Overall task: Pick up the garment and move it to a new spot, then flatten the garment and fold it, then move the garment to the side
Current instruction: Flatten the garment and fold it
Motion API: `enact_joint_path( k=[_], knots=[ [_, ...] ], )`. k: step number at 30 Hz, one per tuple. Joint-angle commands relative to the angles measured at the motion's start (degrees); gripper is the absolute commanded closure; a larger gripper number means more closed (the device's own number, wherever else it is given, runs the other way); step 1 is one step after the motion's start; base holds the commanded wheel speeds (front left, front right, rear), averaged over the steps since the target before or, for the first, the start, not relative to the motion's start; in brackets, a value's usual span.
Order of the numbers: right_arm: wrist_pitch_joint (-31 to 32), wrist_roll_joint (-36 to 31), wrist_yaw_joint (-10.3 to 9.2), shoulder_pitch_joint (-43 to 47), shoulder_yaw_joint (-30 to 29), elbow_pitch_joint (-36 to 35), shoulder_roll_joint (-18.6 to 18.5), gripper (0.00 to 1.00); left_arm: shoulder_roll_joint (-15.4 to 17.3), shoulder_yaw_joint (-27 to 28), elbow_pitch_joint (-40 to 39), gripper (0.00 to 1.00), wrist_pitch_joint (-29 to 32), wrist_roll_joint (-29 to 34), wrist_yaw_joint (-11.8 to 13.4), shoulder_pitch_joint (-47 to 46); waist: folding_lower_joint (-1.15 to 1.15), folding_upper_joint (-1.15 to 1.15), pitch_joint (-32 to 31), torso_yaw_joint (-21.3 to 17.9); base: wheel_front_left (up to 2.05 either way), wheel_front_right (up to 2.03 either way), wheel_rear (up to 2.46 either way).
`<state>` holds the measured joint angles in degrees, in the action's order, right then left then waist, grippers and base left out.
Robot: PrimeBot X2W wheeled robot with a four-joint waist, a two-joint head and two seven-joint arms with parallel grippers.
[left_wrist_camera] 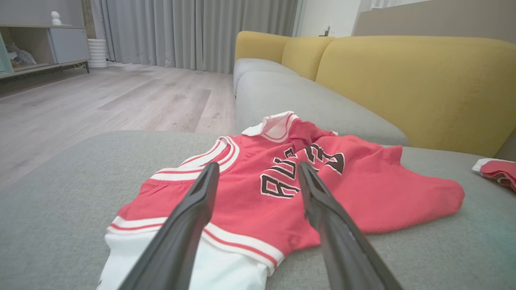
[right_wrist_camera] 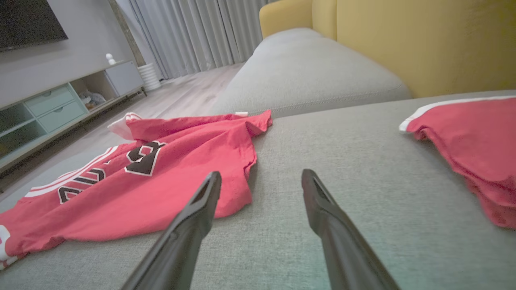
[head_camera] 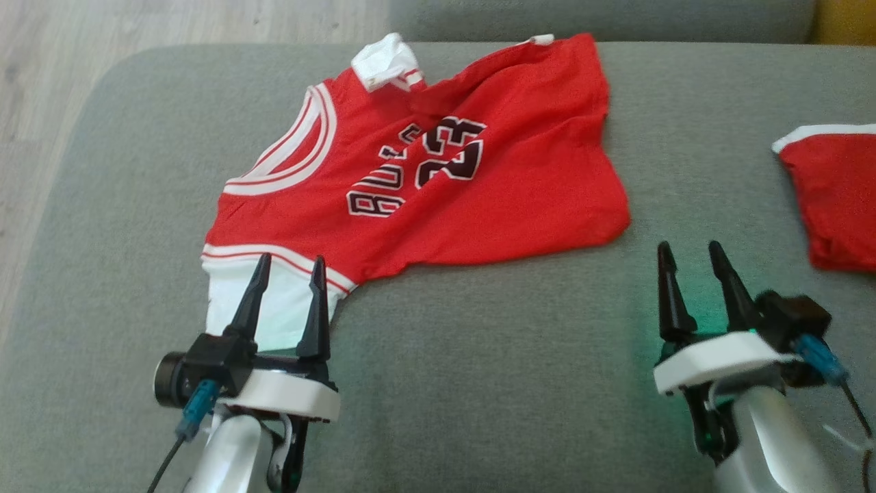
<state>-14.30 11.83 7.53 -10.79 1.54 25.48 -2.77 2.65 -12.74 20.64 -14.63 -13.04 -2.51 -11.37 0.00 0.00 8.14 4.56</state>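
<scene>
Both left fingers [head_camera: 316,301] and right fingers [head_camera: 671,294] stood wide apart, holding nothing; the left ones hung over the red jersey [head_camera: 479,205] on the grey sofa [head_camera: 479,383].

Red basketball jersey [head_camera: 438,185], white-trimmed, with black lettering and the number 23 facing up, lies wrinkled and skewed, one shoulder strap folded over, on the grey sofa cushion [head_camera: 493,356].
</scene>
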Motion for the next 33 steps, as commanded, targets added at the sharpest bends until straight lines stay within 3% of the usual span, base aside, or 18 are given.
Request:
enact_joint_path(
  k=[1, 5, 9, 13, 18, 19, 20, 27, 33],
  knots=[
    [0.41, -0.26, -0.04, -3.24, 2.02, -0.57, -0.11, 0.00, 0.38, 1.77, -1.28, 0.00, -0.37, 0.51, -0.14, -2.24, 0.00, 0.00, 1.06, 1.19, 0.00, 0.00, 0.00],
    [3.26, 0.63, -0.04, -6.95, 2.70, 3.53, -0.11, 0.00, 0.33, 1.30, -1.11, 0.00, -0.37, 0.46, -0.29, -3.01, 0.00, 0.00, 2.49, 3.38, 0.00, 0.00, 0.00],
    [6.07, -2.68, -0.04, -10.81, 0.06, 9.30, -0.11, 0.00, 0.29, 0.92, -0.85, 0.00, -0.37, 0.37, -0.47, -3.43, 0.00, 0.00, 3.45, 5.58, 0.00, 0.00, 0.00],
    [6.45, -4.89, -0.04, -13.60, -3.55, 15.19, -0.11, 0.00, 0.27, 0.63, -0.58, 0.00, -0.37, 0.18, -0.49, -3.59, 0.00, 0.00, 3.68, 7.41, 0.00, 0.00, 0.00],
    [5.95, -5.33, -0.04, -15.53, -3.24, 20.06, -0.11, 0.00, 0.25, 0.52, -0.46, 0.00, -0.37, 0.08, -0.44, -3.43, 0.00, 0.00, 3.59, 8.19, 0.00, 0.00, 0.00],
    [5.30, -5.63, -0.04, -16.28, -2.44, 21.81, -0.11, 0.89, 0.25, 0.59, -0.45, 0.00, -0.37, 0.05, -0.36, -3.37, 0.00, 0.00, 3.54, 8.21, 0.00, 0.00, 0.00],
    [4.87, -6.04, -0.04, -16.65, -1.98, 22.50, -0.11, 1.00, 0.25, 0.66, -0.43, 0.00, -0.37, 0.03, -0.30, -3.40, 0.00, 0.00, 3.52, 8.12, 0.00, 0.00, 0.00],
    [1.31, -7.22, -0.04, -17.24, -1.82, 24.37, -0.11, 1.00, 0.24, 1.26, -0.39, 0.00, -0.37, 0.25, 0.05, -3.22, 0.00, 0.00, 1.78, 5.99, 0.00, 0.00, 0.00],
    [0.11, -11.18, -0.04, -13.97, -8.04, 22.23, -0.11, 1.00, 0.23, 1.84, -0.56, 0.00, -0.37, 0.41, 0.24, -2.00, 0.00, 0.00, -1.07, 3.07, 0.00, 0.00, 0.00]
  ],
)
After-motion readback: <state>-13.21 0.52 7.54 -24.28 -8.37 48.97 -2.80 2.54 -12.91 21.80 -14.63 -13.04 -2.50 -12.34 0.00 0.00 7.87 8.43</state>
